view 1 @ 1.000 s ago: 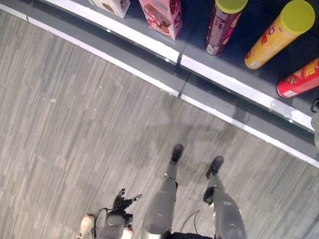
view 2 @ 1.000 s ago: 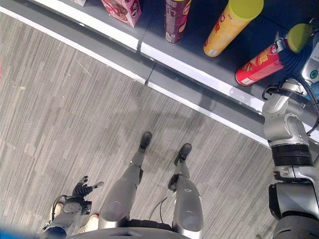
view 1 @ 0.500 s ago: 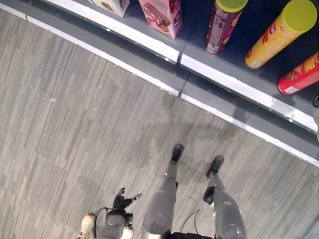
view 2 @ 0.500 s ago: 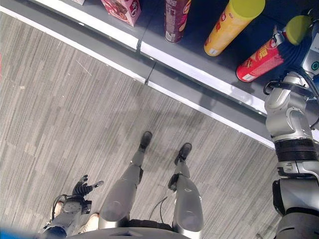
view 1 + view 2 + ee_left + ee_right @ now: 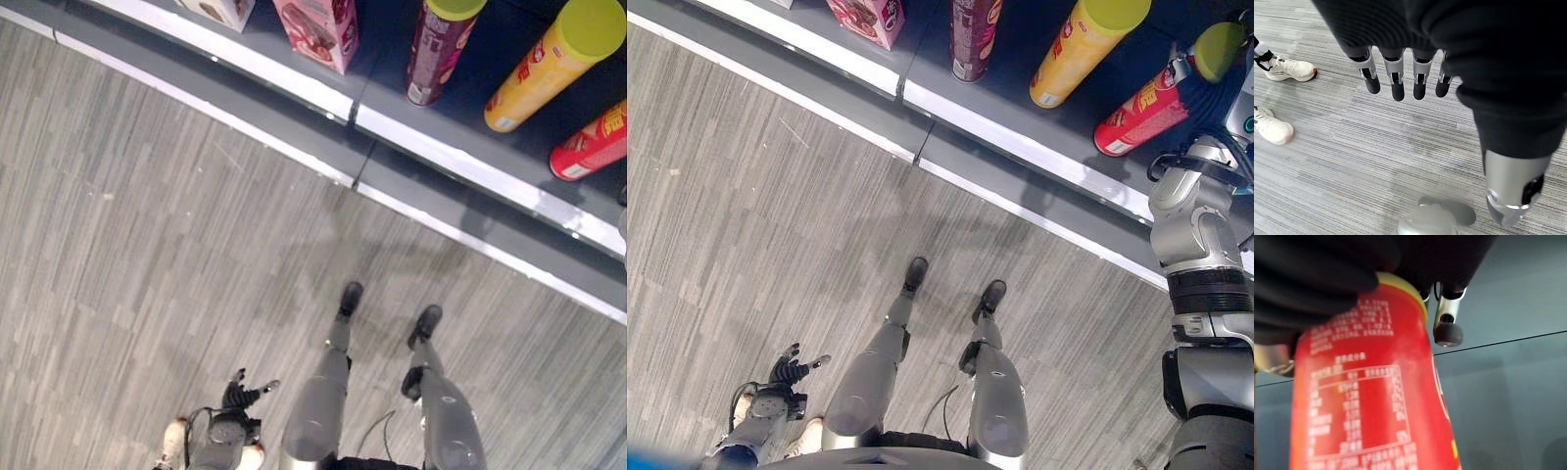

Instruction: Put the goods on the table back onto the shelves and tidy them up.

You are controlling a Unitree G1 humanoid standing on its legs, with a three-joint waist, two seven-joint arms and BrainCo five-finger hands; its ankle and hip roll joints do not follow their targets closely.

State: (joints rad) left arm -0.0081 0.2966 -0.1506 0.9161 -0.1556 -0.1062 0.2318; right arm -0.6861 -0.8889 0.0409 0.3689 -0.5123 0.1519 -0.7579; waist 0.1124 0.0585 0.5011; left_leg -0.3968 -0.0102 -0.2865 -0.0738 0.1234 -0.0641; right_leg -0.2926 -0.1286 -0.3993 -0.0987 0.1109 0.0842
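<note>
- The right hand (image 5: 1447,328) grips the red chip can (image 5: 1141,113), upright on the shelf (image 5: 1019,147).
- Two cans and boxes already stand there.
- The left hand (image 5: 1396,78) hangs loose, empty.

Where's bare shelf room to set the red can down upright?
The right hand holds the upright red can on the shelf. Bare dark patch below the yellow can, left of the red can's base. A narrower gap lies between the maroon can and the yellow one. There is a bare gap between the pink box and the maroon can. The left hand hangs idle.
</note>
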